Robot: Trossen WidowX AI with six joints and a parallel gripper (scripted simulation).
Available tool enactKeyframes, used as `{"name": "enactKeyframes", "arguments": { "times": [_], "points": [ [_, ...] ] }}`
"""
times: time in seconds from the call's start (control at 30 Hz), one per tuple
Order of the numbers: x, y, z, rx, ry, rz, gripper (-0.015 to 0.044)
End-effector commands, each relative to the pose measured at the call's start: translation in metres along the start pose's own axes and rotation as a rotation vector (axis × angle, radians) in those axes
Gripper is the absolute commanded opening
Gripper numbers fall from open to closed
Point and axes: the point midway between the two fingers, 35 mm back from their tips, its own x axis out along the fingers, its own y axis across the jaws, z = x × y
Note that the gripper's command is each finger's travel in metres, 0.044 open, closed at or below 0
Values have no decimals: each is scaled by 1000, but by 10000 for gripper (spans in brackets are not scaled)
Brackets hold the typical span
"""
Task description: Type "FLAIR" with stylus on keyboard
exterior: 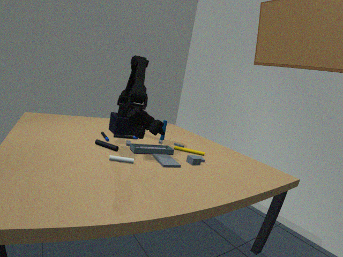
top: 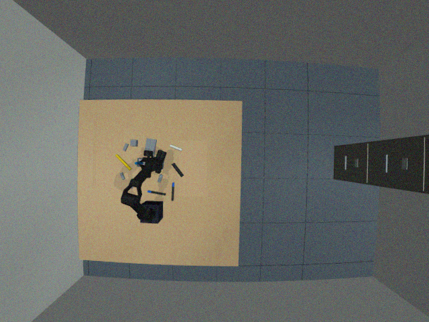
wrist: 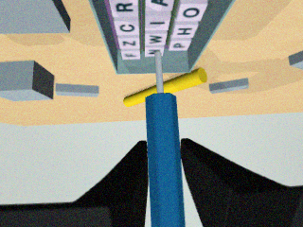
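Gripping the blue stylus [top: 139, 163] [exterior: 164, 129] [wrist: 164, 156], my claw [top: 138, 159] [exterior: 163, 133] [wrist: 163, 147] points its grey tip toward the far end of the keyboard [exterior: 151, 151] [wrist: 201, 54]. Its walled frame holds pale keys; I read R, C, Z left, I, W middle, O, H, P right. Beyond lies a yellow rod [top: 123, 162] [exterior: 189, 150] [wrist: 182, 85]. The exterior view alone shows a brown wall board [exterior: 299, 36].
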Motion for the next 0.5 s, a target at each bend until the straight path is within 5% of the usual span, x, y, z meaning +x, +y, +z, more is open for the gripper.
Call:
{"name": "enactKeyframes", "arguments": {
  "times": [0.0, 0.07, 0.47],
  "points": [
    [2, -2, 2, 11, 2, -3, 26],
    [3, -2, 4, 11, 2, -3, 79],
    [5, -2, 7, 11, 2, -3, 81]
  ]
}}
